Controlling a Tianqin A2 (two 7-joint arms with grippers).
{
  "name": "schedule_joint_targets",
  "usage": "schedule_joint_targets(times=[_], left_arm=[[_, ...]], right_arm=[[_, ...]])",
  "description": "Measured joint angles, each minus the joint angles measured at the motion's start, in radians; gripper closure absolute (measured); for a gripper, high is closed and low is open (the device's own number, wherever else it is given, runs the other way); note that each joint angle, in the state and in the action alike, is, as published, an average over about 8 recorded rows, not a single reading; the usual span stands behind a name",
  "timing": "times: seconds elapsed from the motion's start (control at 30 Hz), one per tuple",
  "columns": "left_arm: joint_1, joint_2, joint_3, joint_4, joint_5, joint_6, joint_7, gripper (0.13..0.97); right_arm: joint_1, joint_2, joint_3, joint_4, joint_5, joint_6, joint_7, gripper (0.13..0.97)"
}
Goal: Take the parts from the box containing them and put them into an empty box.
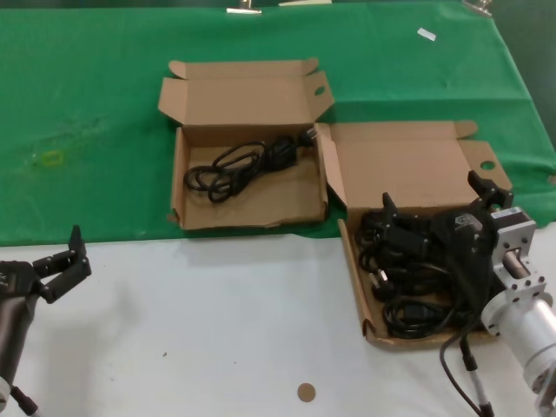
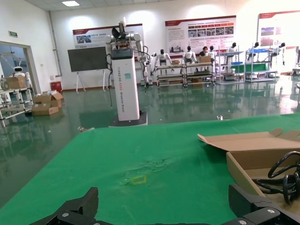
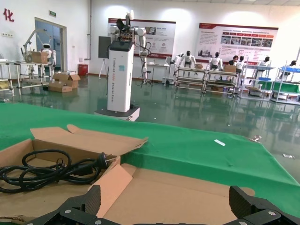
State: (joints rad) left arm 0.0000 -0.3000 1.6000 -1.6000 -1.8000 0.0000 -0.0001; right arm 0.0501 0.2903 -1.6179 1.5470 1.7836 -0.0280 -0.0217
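The near right cardboard box (image 1: 352, 261) holds several black cable bundles (image 1: 408, 287). The far left box (image 1: 308, 204) holds one cable bundle (image 1: 248, 163). My right gripper (image 1: 439, 198) hangs open and empty above the right box's cables. In the right wrist view its fingers (image 3: 86, 200) spread wide over that box's raised lid (image 3: 187, 192), and the left box's cable (image 3: 47, 171) shows beyond. My left gripper (image 1: 69, 261) is open and empty, parked low at the near left over the white table. In its wrist view (image 2: 164, 208) the left box (image 2: 243, 176) and cable (image 2: 286, 176) show.
A green cloth (image 1: 95, 104) covers the far half of the table; the near half is white (image 1: 217, 330). A small brown disc (image 1: 306, 392) lies near the front edge. A yellow mark (image 1: 52, 158) is on the cloth at left. Both box lids stand open.
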Motion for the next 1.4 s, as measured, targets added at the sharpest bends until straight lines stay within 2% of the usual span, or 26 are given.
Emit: schedule_joint_targets(times=[1.4], left_arm=[[0.0,0.0,0.0,0.0,0.0,0.0,0.0,0.132]], right_arm=[[0.0,0.0,0.0,0.0,0.0,0.0,0.0,0.129]])
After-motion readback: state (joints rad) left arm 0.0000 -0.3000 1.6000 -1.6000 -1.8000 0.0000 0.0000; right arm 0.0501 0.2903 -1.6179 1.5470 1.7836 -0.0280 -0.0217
